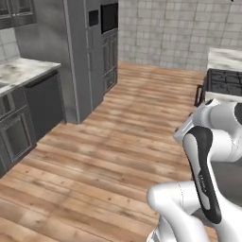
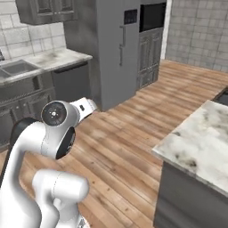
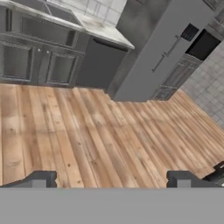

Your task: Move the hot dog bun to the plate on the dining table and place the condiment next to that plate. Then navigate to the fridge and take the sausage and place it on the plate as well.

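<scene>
At the far left of the left base view, a counter with a pale marbled top runs along the wall, and dark grey cabinets stand under it. In the right base view the same counter carries a sink near its left end. Beside the right end of the counter stands a dark dishwasher front. Next to it rises the fridge, tall and grey, with both doors closed and a small dark panel high on the door. To the right of the fridge there is a dark wall oven with grey cabinet doors below it.

The floor is made of warm brown wooden planks and takes the whole middle of the room. Behind it, the back wall is covered with pale grey tiles.

At the right edge of the left base view, the dining table shows its black cooktop and a strip of marble top. In the right base view, its near corner of veined marble lies at the right, with a dark grey side under it.

The gripper points over the wooden floor towards the fridge. Its two dark fingertips stand wide apart, and nothing is between them.
</scene>
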